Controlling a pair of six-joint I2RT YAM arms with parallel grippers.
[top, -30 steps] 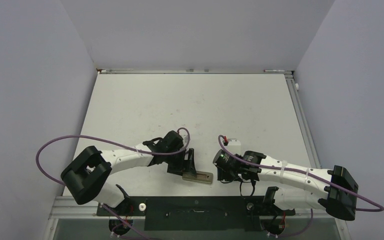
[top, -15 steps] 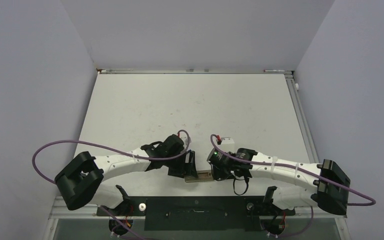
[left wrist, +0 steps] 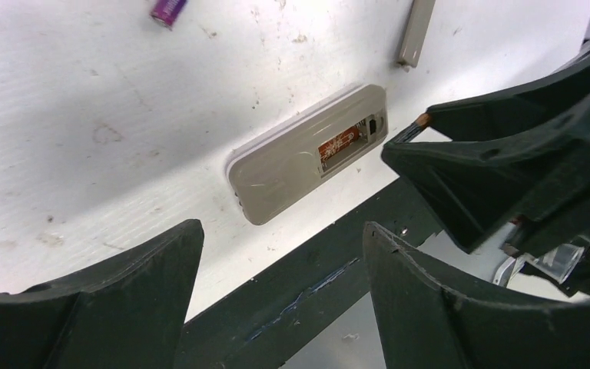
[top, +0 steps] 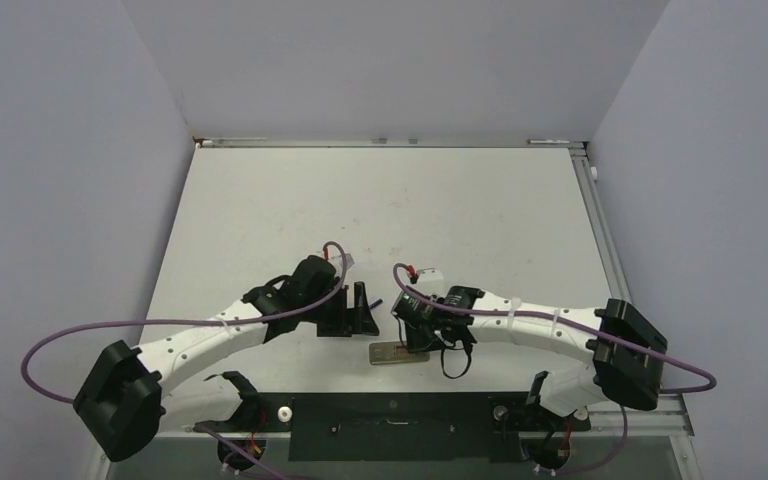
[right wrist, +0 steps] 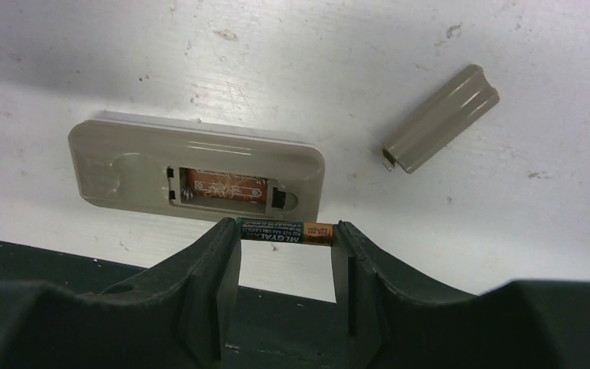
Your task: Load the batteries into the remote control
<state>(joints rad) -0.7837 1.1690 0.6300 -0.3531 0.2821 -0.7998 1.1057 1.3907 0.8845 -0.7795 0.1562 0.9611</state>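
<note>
The right gripper (right wrist: 286, 240) is pinching the light, rigid, probably slippery battery (right wrist: 284, 233) end-to-end, at the right end of the remote control (right wrist: 123, 165); the left gripper (left wrist: 280, 231) is hanging released.

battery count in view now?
2: one battery held by the right gripper beside the remote control, a purple one lying on the table. The recess's brown patch may be a third.

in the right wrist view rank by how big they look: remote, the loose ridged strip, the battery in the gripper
1. grey-beige rectangular plastic remote control, back up: largest
2. loose grey-beige ridged plastic strip: middle
3. thin dark-and-gold cylindrical battery in the right gripper: smallest, even though nearest the camera
</note>
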